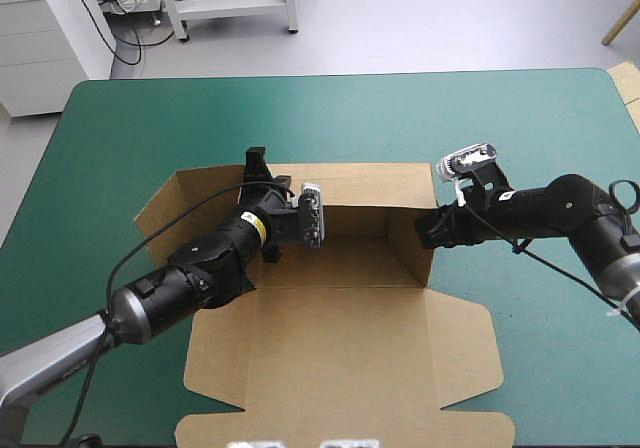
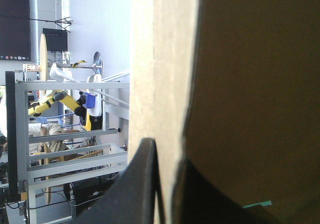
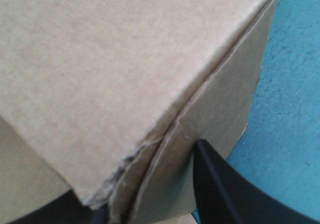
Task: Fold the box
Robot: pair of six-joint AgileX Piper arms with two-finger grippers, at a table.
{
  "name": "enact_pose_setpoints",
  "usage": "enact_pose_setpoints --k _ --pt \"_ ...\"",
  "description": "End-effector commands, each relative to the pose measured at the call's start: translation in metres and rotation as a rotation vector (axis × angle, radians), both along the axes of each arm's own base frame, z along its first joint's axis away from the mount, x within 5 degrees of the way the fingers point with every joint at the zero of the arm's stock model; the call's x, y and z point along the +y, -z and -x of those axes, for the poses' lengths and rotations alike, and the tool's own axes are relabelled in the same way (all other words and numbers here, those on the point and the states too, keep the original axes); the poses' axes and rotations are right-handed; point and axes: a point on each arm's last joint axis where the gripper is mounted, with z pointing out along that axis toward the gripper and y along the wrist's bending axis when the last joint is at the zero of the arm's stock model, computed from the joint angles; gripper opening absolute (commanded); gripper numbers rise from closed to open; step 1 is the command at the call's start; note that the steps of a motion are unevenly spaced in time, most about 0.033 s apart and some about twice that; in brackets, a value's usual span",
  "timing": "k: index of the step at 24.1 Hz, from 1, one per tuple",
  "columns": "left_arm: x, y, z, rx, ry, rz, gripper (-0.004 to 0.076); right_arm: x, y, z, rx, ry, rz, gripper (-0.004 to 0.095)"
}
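Note:
The brown box (image 1: 340,338) lies mid-table with its back wall and right wall raised. Its lid lies flat toward the front edge, and its left flap (image 1: 165,208) leans outward. My left gripper (image 1: 256,160) is at the back left corner. In the left wrist view, the left gripper (image 2: 167,184) is shut on an upright board wall (image 2: 165,84), one black finger on each side. My right gripper (image 1: 428,230) is at the right wall. In the right wrist view, the right gripper (image 3: 150,209) is closing on the doubled board of the box's corner (image 3: 165,134).
The teal-green cover (image 1: 330,118) shows bare beyond the box and along both sides. A pale piece of board (image 1: 627,80) sits at the table's far right corner. The flat lid reaches nearly to the front edge.

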Motion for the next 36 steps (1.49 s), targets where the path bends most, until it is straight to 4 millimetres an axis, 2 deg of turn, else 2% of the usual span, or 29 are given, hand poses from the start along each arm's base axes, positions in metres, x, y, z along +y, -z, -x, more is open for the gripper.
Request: enact_pose_setpoints --k 1,6,10,18,19,21,23,26,31,36 --pt "0.002 0.011 0.003 0.098 -0.082 0.040 -0.0008 0.010 -0.015 0.003 -0.071 -0.026 -0.017 0.0186" --pt "0.002 0.011 0.003 0.102 -0.080 0.046 -0.0008 0.028 -0.012 0.008 -0.118 -0.083 0.072 -0.0021" --pt "0.002 0.011 0.003 0.103 -0.081 0.047 -0.0008 0.031 -0.009 0.007 -0.132 -0.040 0.152 -0.0020" --pt "0.000 0.008 0.006 0.101 -0.067 0.064 0.0001 0.036 -0.012 0.006 -0.160 -0.002 0.129 -0.0020" --pt "-0.002 0.008 0.007 0.100 -0.062 0.064 0.0016 0.036 -0.013 0.006 -0.165 -0.003 0.128 -0.0020" --pt "-0.007 0.006 0.012 0.097 -0.035 0.071 0.0136 0.037 -0.013 0.006 -0.164 0.011 0.116 -0.0020" --pt "-0.014 -0.005 0.026 0.085 -0.001 0.110 0.0363 0.037 -0.013 0.005 -0.163 0.020 0.112 -0.0020" --pt "-0.017 -0.018 0.036 0.079 -0.016 0.163 0.0482 0.037 -0.014 0.005 -0.165 0.029 0.106 -0.0020" --pt "-0.024 -0.052 0.073 0.044 0.015 0.186 0.0501 0.036 -0.016 0.002 -0.175 0.069 0.080 -0.0020" --pt "-0.035 -0.068 0.110 0.062 0.058 0.172 0.0501 0.034 -0.015 0.002 -0.179 0.082 0.100 -0.0020"
